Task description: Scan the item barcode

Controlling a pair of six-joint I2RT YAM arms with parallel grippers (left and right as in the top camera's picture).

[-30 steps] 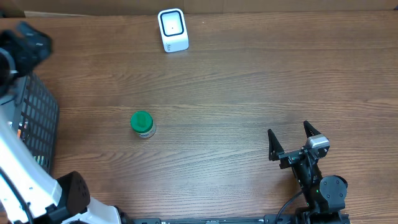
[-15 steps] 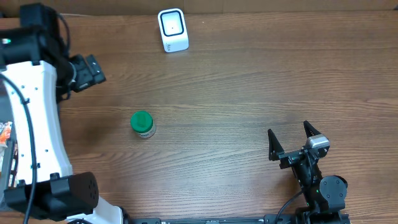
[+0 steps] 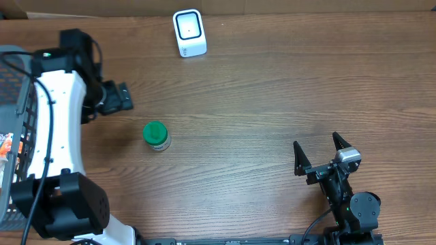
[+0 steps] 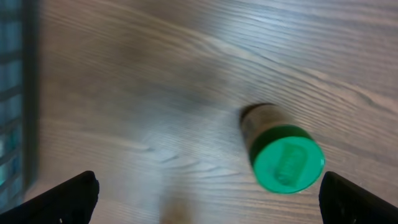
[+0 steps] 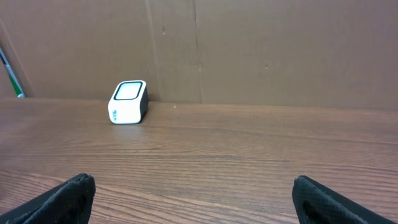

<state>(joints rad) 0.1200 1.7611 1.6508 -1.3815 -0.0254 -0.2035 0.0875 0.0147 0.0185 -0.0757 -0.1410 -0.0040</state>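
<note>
- Your left arm [image 3: 58,116] rises from its base at the near-left corner and runs up along the left side of the worktop [image 3: 272,95]. It bends near the far-left corner.
- From that bend the wrist turns right, which puts the left hand [image 3: 121,96] out over the wood.
- The left hand is released, with its fingers [image 4: 68,198] spread wide and nothing between them.
- The jar [image 3: 156,135] stands lid up on the worktop, left of centre.
- The left hand is just up and left of the jar and does not touch it.
- In the left wrist view you look down on the jar [image 4: 283,155]. Its green lid faces the camera and sits right of middle, nearer the right finger. The frame is blurred.
- The basket [image 3: 17,129] is at the far left, partly under the left arm. Its grid shows on the left edge of the wrist view [image 4: 12,93].
- Your right arm [image 3: 354,204] is folded low at the near-right edge.
- The right hand [image 3: 318,151] points toward the far side, well apart from the jar.
- The right hand is also released, its fingers [image 5: 68,198] wide apart and holding nothing.
- The scanner [image 3: 189,33] stands at the far edge, left of centre, well apart from the jar and both hands.
- The right wrist view looks level across the worktop, with the scanner [image 5: 128,102] at far left against a cardboard wall [image 5: 249,50].
</note>
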